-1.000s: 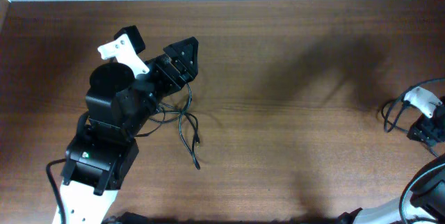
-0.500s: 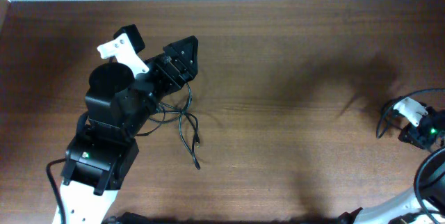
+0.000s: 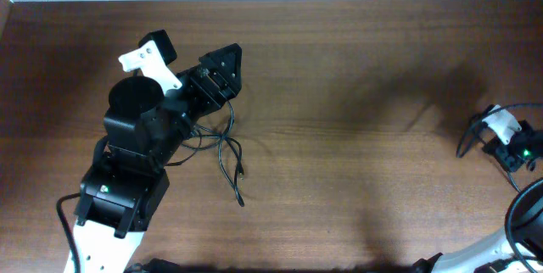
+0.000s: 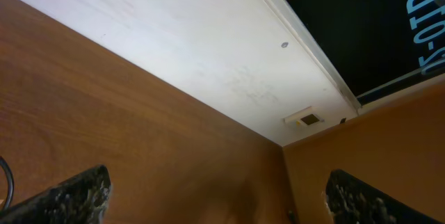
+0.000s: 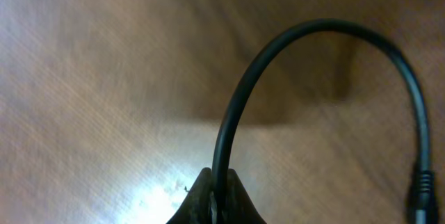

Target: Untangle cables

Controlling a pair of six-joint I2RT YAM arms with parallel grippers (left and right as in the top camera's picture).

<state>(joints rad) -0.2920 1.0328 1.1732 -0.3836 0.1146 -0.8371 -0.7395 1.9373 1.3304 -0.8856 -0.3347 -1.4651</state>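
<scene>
- The right fingers [image 5: 198, 209] are closed tight on a thin black cable [image 5: 323, 27], which rises from them in an arch.
- The left fingers [image 4: 73, 195] stand wide apart and hold nothing.
- The other cables [image 3: 224, 142] lie tangled on the tabletop [image 3: 339, 78], just beside the left arm [image 3: 136, 137] and well apart from the right fingers.

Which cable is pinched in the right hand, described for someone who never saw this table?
Look to the far right side of the wooden table, away from the left arm. There the right hand pinches one thin black cable, which arches in a loop. Unlike the loose cables lying near the left arm, it alone is held.
</scene>
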